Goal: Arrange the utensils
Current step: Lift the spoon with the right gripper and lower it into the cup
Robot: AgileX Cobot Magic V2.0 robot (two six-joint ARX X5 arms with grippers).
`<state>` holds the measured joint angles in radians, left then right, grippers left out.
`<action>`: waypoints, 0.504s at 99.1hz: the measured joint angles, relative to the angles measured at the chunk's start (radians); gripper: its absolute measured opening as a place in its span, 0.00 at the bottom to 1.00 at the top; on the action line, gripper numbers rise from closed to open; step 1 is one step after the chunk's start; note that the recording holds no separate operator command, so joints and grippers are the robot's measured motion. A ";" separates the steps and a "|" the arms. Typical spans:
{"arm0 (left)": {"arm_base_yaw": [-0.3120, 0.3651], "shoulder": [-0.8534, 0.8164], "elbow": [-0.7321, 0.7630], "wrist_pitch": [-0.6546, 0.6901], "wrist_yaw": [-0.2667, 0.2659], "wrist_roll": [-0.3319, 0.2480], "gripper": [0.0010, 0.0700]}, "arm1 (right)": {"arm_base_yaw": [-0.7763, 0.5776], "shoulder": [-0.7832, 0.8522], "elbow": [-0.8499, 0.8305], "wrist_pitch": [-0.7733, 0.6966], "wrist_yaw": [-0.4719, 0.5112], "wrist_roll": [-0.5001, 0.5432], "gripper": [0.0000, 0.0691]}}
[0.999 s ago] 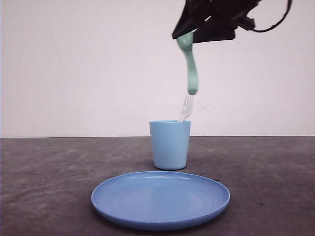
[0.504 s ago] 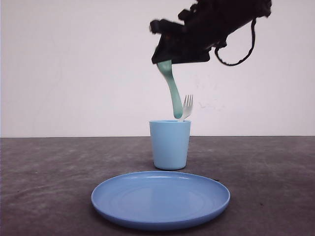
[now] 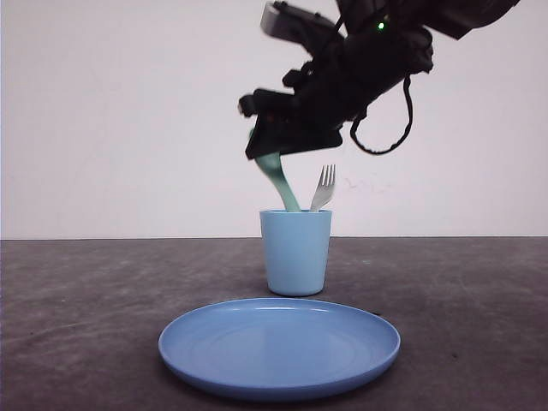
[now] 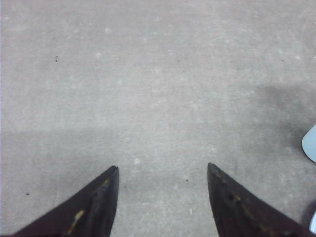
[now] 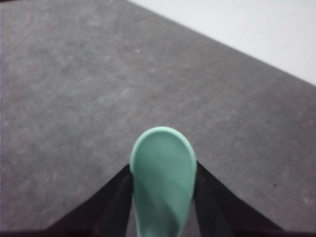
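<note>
Right gripper [image 3: 267, 157] clamped on the spoon [image 3: 278, 181] by its bowl end, handle slanting down into the cup [image 3: 295, 251]; seen from the right wrist, spoon bowl [image 5: 163, 168] pinched between the fingers. Fork [image 3: 323, 188] already upright in the cup, tines up, just beside the spoon. Best to lower a little more, so the handle rests deeper against the cup wall; then open slowly and lift straight up, away from the fork; no sideways drag, or the cup could tip. Left gripper [image 4: 163, 197] spread wide over bare table [image 4: 148, 89], holding nothing. Plate [image 3: 279, 347] lying in front of the cup.
</note>
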<state>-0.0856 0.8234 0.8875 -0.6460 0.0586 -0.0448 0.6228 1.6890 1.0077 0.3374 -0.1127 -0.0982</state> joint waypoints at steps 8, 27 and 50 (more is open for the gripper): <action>0.000 0.000 0.000 0.000 0.000 0.000 0.48 | 0.000 0.012 0.000 -0.019 0.000 -0.003 0.28; 0.000 0.000 0.000 0.000 0.000 0.000 0.48 | 0.000 0.021 0.000 -0.071 0.004 -0.011 0.28; 0.000 0.000 0.000 0.000 0.000 0.000 0.48 | 0.000 0.021 0.003 -0.107 0.005 -0.019 0.28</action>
<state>-0.0856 0.8234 0.8875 -0.6460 0.0586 -0.0448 0.6224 1.7100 1.0107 0.2306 -0.1078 -0.1169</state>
